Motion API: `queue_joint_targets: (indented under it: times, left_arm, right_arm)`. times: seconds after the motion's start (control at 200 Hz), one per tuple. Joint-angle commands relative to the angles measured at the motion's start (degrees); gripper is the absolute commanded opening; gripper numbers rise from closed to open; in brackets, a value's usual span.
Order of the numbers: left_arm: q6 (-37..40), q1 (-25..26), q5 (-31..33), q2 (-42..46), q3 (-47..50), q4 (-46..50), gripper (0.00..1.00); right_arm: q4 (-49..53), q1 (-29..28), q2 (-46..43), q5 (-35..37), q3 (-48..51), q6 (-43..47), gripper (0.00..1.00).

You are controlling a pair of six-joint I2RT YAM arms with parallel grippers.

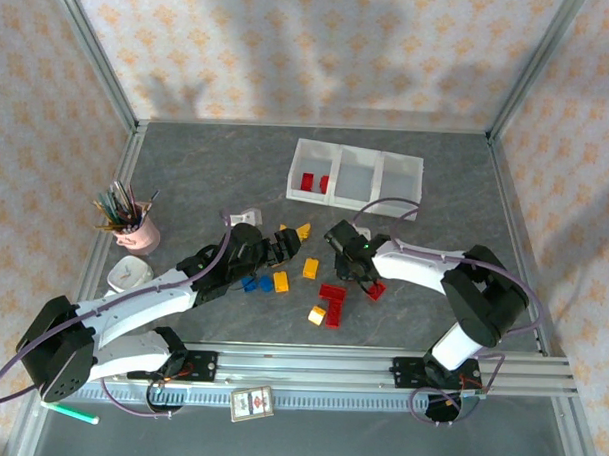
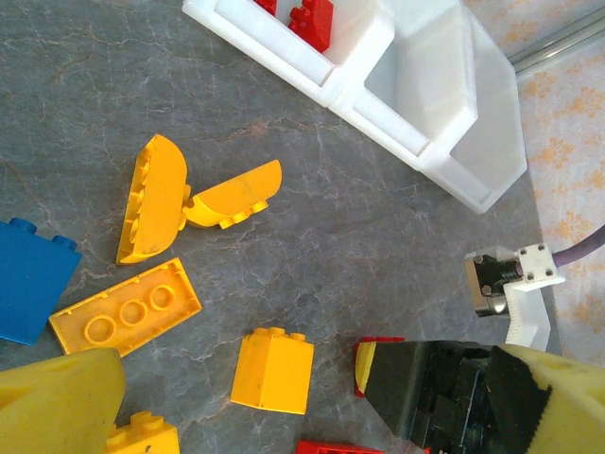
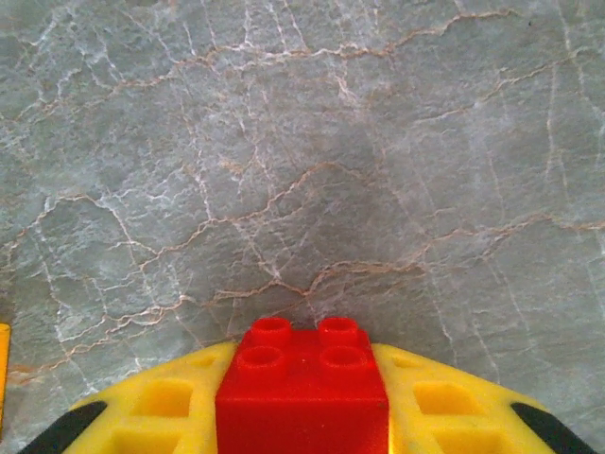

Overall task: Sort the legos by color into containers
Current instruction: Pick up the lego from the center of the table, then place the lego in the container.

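Closest to me, on the right wrist camera, a red two-by-two brick (image 3: 302, 388) sits squarely between the right fingers (image 3: 161, 407). The yellow pads lie against its two flat side walls and its four studs face the lens. I read that as closed on the brick, though I cannot tell whether it is lifted or resting on the bench (image 3: 302, 142).

I expect this brick to handle easily. It should be very light and rigid, so it will not crush or flex, but its moulded walls are smooth and a shallow pinch could let it pivot or squirt out. The flat opposite sides are the right place to hold it, low on the body rather than across the studs.

A little farther out, the left fingers (image 2: 57, 402) stand wide apart and hold nothing, hovering over the loose bricks. Beneath them are a yellow block (image 2: 272, 371), a flat yellow plate (image 2: 126, 317), two curved yellow pieces (image 2: 151, 199) and a blue brick (image 2: 33, 284).

At the far side stands the white three-bin tray (image 1: 359, 150). Red bricks (image 1: 307, 182) lie in its left-hand bin, and I judge that to be where the held brick belongs.
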State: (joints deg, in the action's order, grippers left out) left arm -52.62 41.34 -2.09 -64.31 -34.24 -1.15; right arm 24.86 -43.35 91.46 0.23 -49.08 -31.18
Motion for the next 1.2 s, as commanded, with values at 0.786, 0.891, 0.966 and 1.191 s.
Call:
queue_joint_targets:
  times: [0.786,0.891,0.966,1.191]
  left_arm:
    - [8.9,-3.5,2.5,-4.6,-11.2,0.0,0.99]
    - [9.4,-6.0,1.4,-4.9,-11.2,-0.7,0.99]
    - [9.9,-7.6,1.2,-4.9,-11.3,-0.9,0.99]
    - [10.9,-10.7,0.5,-4.8,-11.3,-1.0,0.99]
  right_arm:
    - [-5.2,9.6,16.1,4.8,-36.2,12.1,0.27]
    - [-6.4,9.7,21.0,5.3,-41.9,13.4,0.27]
    - [-6.2,9.9,24.9,5.6,-46.7,14.1,0.27]
    - [-3.5,10.0,35.1,6.3,-59.9,16.3,0.38]
